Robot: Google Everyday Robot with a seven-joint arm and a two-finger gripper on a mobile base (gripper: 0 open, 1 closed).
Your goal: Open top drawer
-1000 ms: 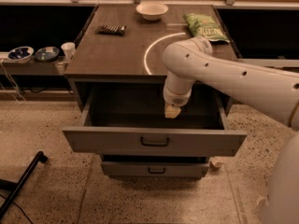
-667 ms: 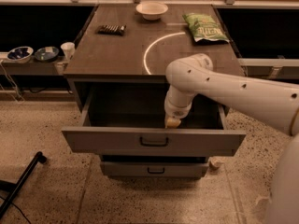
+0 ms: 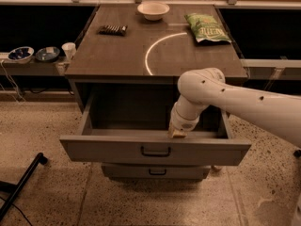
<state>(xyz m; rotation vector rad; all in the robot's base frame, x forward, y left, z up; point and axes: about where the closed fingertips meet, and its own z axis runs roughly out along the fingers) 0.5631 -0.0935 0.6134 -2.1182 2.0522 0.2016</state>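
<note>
You have the top drawer standing well out from under the counter, with its deep box open to the camera. Its wide grey front faces you, and the small dark loop handle sits at the centre of it.

Your tool hangs at the end of the white arm, which reaches in from the right and bends down into the drawer. The tool sits just behind the top edge of the front panel, a little right of centre, above the handle and apart from it. You cannot tell whether it touches the inner side of the panel. You also cannot tell whether the tool is spread or pressed together.

Under the top drawer, a narrower grey drawer with a like handle juts out a little way.

On the counter you have a white bowl at the back centre, a green snack bag at the back right and a dark flat packet at the back left, all well apart. A pale arc curves across the middle of the top.

Left of the counter, a low shelf carries two dark bowls side by side and a white cup just beside them. A black leg slants across the speckled floor at the lower left.
</note>
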